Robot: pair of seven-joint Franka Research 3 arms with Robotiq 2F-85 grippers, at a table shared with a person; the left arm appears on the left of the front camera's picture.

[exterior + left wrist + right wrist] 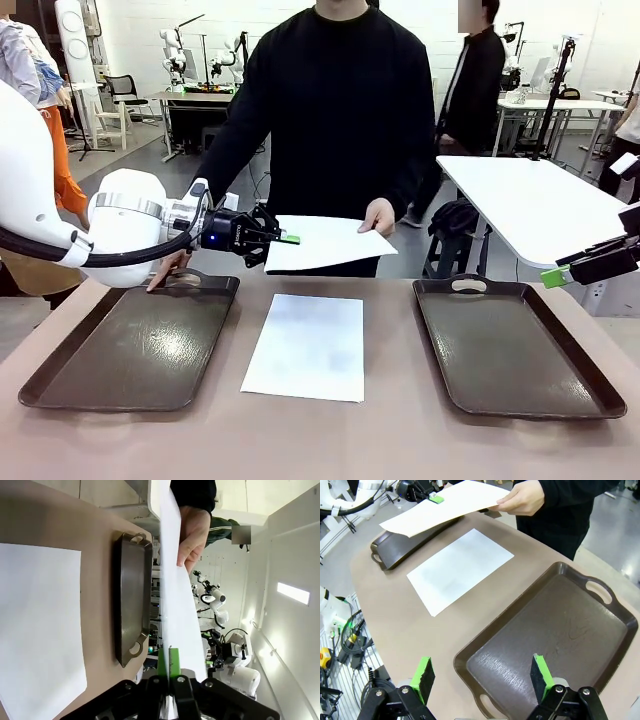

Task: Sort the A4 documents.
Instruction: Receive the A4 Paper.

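The white left arm (120,222) carries a black cable (140,257) and black, green-padded hand (288,239).

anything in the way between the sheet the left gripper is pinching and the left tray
Nothing lies in the left tray. But a person's hand holds the opposite edge of the sheet from the left gripper, and their other hand rests at the tray's far handle.

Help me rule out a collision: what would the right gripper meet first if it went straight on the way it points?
Probably the dark tray: the open right gripper points down into it, though depth is unclear.
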